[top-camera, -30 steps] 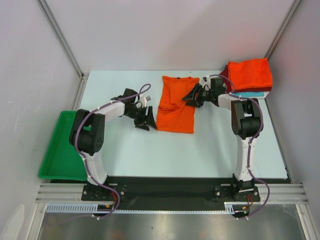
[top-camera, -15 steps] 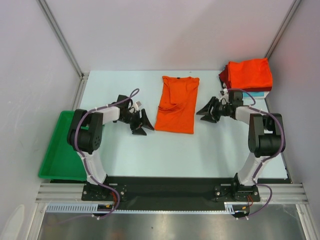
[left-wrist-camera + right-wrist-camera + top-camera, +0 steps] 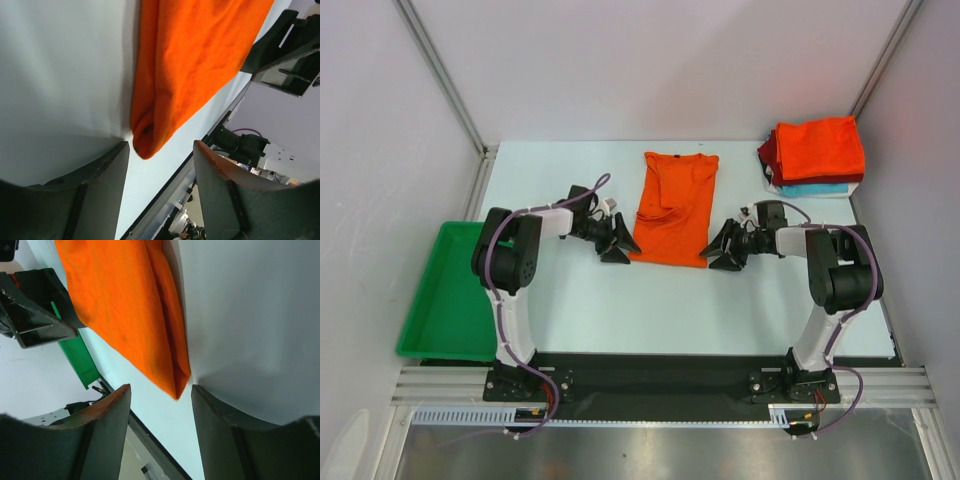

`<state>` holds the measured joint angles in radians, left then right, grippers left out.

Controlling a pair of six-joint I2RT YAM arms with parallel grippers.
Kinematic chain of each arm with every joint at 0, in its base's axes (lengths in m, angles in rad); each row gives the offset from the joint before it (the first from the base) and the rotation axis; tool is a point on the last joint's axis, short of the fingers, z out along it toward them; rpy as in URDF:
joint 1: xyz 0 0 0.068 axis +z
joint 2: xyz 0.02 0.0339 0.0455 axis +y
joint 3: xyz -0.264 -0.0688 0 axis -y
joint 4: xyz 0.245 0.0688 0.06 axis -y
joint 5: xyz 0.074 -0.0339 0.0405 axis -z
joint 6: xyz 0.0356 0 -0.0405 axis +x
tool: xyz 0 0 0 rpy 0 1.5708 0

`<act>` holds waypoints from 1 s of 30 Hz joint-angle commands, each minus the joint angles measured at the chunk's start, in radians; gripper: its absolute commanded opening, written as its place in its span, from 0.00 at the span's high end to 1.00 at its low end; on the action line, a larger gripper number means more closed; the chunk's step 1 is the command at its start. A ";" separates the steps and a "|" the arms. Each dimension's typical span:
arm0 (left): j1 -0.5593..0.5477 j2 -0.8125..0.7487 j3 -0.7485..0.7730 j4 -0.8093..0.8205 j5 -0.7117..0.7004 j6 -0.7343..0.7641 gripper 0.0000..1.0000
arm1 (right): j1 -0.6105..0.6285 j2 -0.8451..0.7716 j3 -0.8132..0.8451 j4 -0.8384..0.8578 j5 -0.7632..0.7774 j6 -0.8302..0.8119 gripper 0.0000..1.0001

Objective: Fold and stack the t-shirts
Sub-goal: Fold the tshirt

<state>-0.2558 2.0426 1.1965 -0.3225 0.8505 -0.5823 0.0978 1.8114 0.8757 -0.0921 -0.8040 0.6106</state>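
while the bright orange cloth t-shirt [image 3: 675,205] lies on the pale surface [image 3: 620,300], the left pincer [image 3: 617,243] and right pincer [image 3: 725,250] sit spread open at its near corners, gripping nothing.

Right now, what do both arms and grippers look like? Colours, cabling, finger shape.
Left arm and right arm: white links, black joint housings, and a purple cable looped along each. The left gripper and right gripper are black with wedge-shaped fingers. In the wrist views the fingers are broad, dark and matte, with reddish-brown inner edges. No markings are legible.
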 commanded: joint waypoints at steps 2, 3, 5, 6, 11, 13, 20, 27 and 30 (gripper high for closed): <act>-0.031 0.045 0.044 0.019 -0.028 -0.005 0.40 | 0.025 0.054 0.065 0.040 0.011 0.026 0.43; -0.033 0.051 0.051 0.017 -0.028 -0.005 0.41 | 0.026 0.057 0.066 0.029 0.011 0.025 0.43; -0.037 0.063 0.061 0.019 -0.030 -0.005 0.43 | 0.026 0.066 0.069 0.022 0.011 0.021 0.43; -0.039 0.065 0.064 0.017 -0.031 -0.004 0.43 | 0.026 0.066 0.068 0.009 0.012 0.018 0.43; -0.043 0.067 0.067 0.010 -0.033 0.004 0.49 | 0.017 0.066 0.052 -0.006 0.019 0.015 0.44; -0.045 0.068 0.069 0.010 -0.037 0.007 0.51 | 0.014 0.069 0.054 -0.014 0.019 0.014 0.44; -0.054 0.074 0.077 -0.003 -0.041 0.013 0.58 | 0.016 0.104 0.062 -0.023 0.025 0.017 0.47; -0.059 0.076 0.072 -0.001 -0.033 0.013 0.64 | 0.013 0.120 0.063 -0.040 0.025 0.015 0.47; -0.059 0.074 0.069 -0.003 -0.033 0.016 0.64 | 0.017 0.127 0.068 -0.052 0.023 0.012 0.47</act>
<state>-0.3031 2.1036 1.2510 -0.3202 0.8417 -0.5919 0.1089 1.9007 0.9356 -0.0963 -0.8398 0.6369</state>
